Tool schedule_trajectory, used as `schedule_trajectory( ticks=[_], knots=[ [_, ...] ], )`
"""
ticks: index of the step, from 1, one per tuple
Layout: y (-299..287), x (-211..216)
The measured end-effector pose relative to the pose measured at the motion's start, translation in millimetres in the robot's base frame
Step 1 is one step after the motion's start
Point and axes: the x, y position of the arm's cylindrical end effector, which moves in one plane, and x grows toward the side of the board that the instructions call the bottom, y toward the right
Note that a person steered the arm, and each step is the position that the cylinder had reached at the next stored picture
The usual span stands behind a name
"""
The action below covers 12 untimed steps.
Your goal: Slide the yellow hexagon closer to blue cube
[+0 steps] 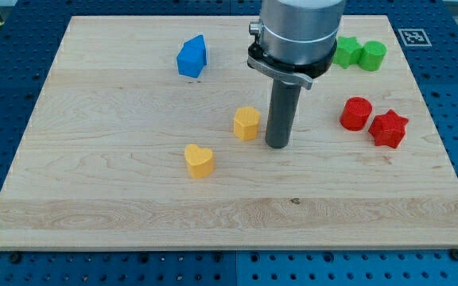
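1. Wooden board (94, 191) lies on a blue perforated table; we work over it.
2. Toward the board's far left corner sits the blue cube (192, 57), our target.
3. Near the middle, toward the near edge, lies a yellow heart (199, 160), out of the push line.
4. The yellow hexagon (246, 123) sits at the centre, well apart from the cube.
5. We carry no claw, only a rod; our tip (277, 145) stands just beside the hexagon's right side, seemingly placed to shove it leftward and away.
6. Green blocks (359, 53) occupy the far right corner; a red cylinder (356, 114) and red star (389, 128) touch by the right edge.
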Motion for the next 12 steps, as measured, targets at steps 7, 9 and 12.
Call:
schedule_trajectory(
  ticks=[7, 9, 12],
  knots=[
    [-3.3, -19.3],
    [-39.8, -34.1],
    [-110.6, -59.9]
  ],
)
